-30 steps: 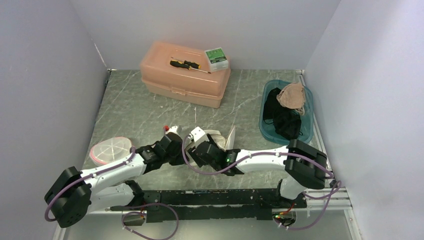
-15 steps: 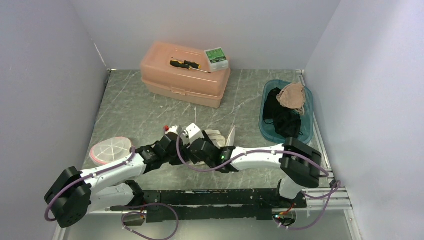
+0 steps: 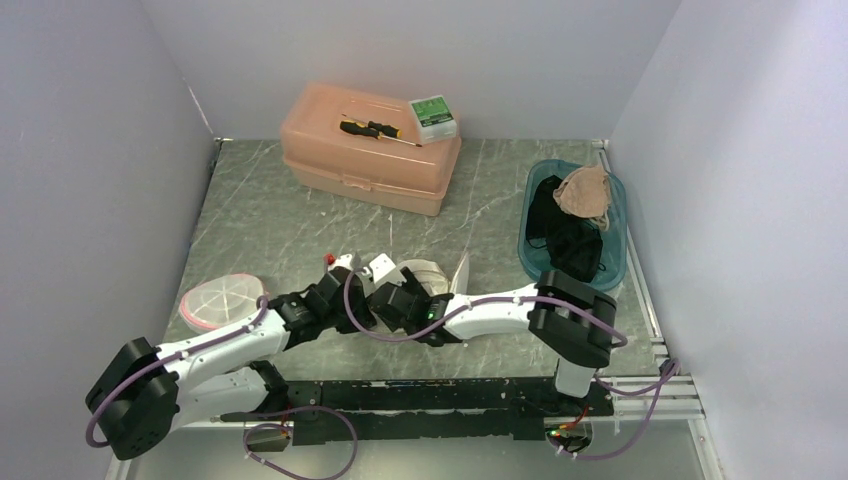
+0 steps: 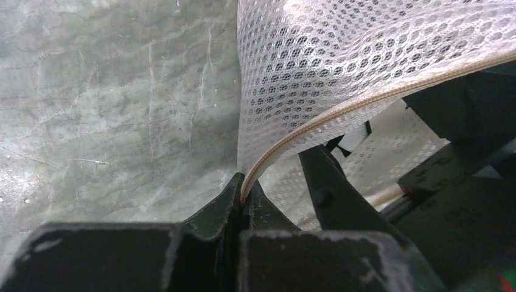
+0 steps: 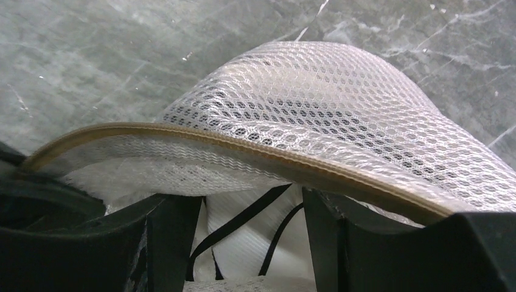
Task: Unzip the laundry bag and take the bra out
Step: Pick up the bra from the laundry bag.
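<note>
Left tool: you have it clenched on the zipper edge of the laundry bag.
Right tool: released; black straps between its jaws, zipper edge just above.

You had a laundry bag of white honeycomb mesh, tan trim, black straps inside. Table was grey, white-veined. Box peach; bin teal; screwdriver black-and-yellow.

We see the left pincer and right pincer close together at the white mesh bag on the bench.
</note>
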`<state>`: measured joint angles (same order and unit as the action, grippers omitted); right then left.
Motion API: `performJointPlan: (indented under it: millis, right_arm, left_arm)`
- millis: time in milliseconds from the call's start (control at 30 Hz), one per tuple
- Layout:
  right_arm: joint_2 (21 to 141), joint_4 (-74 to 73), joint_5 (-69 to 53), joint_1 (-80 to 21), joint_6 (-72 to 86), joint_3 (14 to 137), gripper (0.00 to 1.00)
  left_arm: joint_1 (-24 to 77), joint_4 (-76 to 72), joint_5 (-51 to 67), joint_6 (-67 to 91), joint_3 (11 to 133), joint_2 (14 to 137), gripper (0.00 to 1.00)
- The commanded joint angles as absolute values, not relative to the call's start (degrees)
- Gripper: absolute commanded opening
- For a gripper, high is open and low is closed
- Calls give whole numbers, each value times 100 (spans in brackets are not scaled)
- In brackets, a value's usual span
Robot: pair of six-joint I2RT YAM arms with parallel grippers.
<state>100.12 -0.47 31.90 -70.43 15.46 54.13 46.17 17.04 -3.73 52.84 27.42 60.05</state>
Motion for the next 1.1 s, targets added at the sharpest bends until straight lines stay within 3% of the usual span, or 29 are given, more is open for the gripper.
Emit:
performJointPlan:
  millis: [0,167,200,233,333,600,1067]
  right_arm:
    - [10213,-298,3456,-7067,1628,5618,64]
    - [10233,-223,3563,-7075,1644,5495,55]
    - [10219,-207,3575,-7075,1651,5471,51]
    - [10155,-155,3580,-7075,1674,5397,38]
    - [9960,-53,3539,-7071,1688,5278,23]
    - [9150,288,3211,-7082,1673,4843,0]
    - [7195,1037,2061,-7077,1482,3807,0]
  left_arm:
    - [4650,1424,-262,5331,2797,5893,3]
    - [4655,1417,-271,5335,2782,5884,2]
    - [4651,1415,-272,5339,2780,5886,3]
    - [4644,1415,-281,5339,2774,5885,3]
    - [4653,1424,-290,5346,2769,5892,3]
    - [4645,1441,-312,5401,2840,5846,3]
    - [4649,1691,-627,5232,3454,5945,3]
